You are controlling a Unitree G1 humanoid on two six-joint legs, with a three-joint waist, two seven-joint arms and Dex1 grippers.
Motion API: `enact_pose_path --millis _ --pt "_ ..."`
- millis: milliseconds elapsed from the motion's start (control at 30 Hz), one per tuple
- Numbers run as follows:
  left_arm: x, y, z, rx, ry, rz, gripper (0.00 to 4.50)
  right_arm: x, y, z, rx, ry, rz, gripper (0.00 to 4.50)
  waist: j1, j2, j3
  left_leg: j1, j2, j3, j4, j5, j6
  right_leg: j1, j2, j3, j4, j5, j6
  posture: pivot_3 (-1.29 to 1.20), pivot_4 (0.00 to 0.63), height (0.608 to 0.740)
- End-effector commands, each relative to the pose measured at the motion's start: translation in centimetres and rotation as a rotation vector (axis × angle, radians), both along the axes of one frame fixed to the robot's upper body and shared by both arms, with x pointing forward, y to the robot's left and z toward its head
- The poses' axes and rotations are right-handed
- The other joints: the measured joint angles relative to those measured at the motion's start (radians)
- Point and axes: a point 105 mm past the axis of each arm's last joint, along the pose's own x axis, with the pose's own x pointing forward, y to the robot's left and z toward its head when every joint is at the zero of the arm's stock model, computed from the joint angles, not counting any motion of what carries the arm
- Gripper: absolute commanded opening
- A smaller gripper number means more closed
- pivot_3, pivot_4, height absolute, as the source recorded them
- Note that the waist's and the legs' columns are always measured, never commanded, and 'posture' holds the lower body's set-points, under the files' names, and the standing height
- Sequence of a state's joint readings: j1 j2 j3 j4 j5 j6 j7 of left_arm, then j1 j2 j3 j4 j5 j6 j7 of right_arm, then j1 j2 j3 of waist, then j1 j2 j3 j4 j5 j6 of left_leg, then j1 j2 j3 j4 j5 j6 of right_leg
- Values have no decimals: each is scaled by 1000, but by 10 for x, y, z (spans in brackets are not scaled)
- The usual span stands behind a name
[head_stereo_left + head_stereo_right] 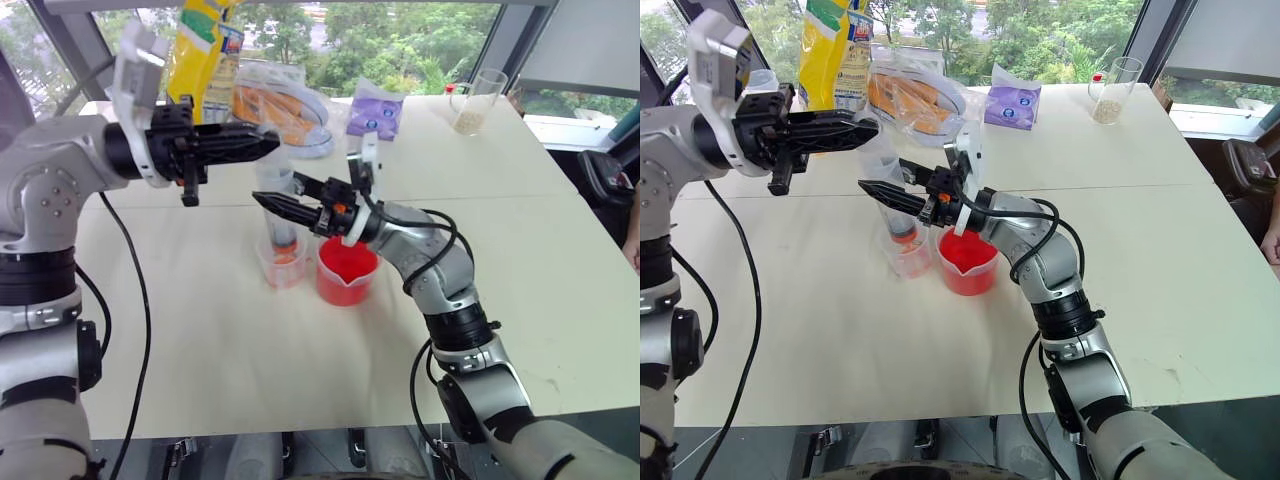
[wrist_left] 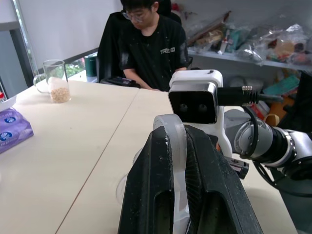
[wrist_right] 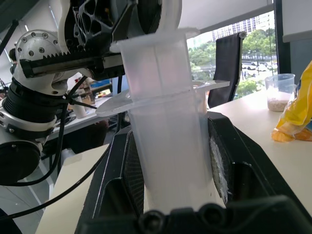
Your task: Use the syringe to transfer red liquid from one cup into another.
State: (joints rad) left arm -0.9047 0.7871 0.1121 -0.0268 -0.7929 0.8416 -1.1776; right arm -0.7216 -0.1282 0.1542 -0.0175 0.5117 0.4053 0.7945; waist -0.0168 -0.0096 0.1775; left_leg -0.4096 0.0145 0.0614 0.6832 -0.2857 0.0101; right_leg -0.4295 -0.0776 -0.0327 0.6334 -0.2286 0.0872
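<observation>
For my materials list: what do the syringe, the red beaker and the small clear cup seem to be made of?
Syringe: seemingly frosted translucent plastic, since light passes through its barrel and flange. Red beaker: probably thin translucent plastic with a moulded spout, glowing red. Small clear cup: likely clear, glossy plastic, since the table shows through.

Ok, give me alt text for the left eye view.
The right claw holds the syringe upright in the clear cup, beside the red beaker. The left claw is shut on the plunger top.
</observation>
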Motion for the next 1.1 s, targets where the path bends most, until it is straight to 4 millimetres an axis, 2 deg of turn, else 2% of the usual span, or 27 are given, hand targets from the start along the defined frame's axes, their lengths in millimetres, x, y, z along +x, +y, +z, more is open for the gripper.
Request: enact_pose_path --millis 33,433,633,733,933,1100 --pt "-6 -6 -17 84 24 -38 13 -5 -10 51 126 -139 -25 1433 0 0 0 0 0 0 0 0 0 0 0 0 0 0 0 0 150 740" --pt "-8 -6 -33 124 35 -32 13 2 -14 61 144 -153 -46 1433 1 0 0 0 0 0 0 0 0 0 0 0 0 0 0 0 150 740" --pt "-3 -3 -31 113 38 -1 13 2 -12 53 123 -136 -40 1433 0 0 0 0 0 0 0 0 0 0 0 0 0 0 0 0 150 740" --pt "0 -1 -23 86 36 20 1260 1 -10 46 112 -119 -34 1433 2 0 0 0 0 0 0 0 0 0 0 0 0 0 0 0 150 740" --pt "10 7 -10 43 -30 104 4318 -1 -5 32 98 -75 -17 1433 0 0 0 0 0 0 0 0 0 0 0 0 0 0 0 0 150 740" --pt "13 19 4 -1 -50 155 4318 -1 -2 25 93 -51 -15 1433 -1 0 0 0 0 0 0 0 0 0 0 0 0 0 0 0 150 740"
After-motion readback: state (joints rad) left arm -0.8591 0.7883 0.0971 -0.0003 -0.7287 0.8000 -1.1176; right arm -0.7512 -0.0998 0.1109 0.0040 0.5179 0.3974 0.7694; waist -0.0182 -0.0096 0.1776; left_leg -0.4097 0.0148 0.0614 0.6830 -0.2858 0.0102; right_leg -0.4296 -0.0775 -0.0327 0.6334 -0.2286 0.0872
